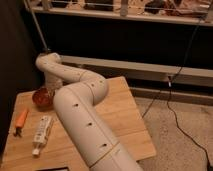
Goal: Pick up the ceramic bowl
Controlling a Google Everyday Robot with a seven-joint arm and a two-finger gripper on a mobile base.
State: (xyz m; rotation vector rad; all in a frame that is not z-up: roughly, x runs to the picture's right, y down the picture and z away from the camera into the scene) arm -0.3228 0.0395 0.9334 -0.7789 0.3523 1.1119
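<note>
Your gripper (pixel 51 86) sits at the left of the frame, at the end of the white arm (pixel 82 115) where the wrist bends down toward the table. It is almost wholly hidden behind the arm's own forearm, so you cannot tell whether it is open, closed or holding anything. Right beside it, a little lower left, is the small round glossy orange-red ceramic bowl (pixel 42 97). The bowl's right side is covered by the arm, and you cannot tell whether the two touch or whether the bowl rests on the light wooden table (pixel 125 112). Lower left of the bowl, apart from it, an orange carrot-shaped thing (pixel 21 119) lies near the table's left edge. Just to its right lies a long white packet with dark markings (pixel 42 134), its print too blurred to read. The arm's thick lower section fills the bottom centre and is cut off by the frame. To the right, a black cable (pixel 186 127) trails over the speckled floor (pixel 180 145). Behind the table runs a pale metal ledge (pixel 150 67), and the shelf (pixel 150 17) across the top holds shapes you cannot make out.
</note>
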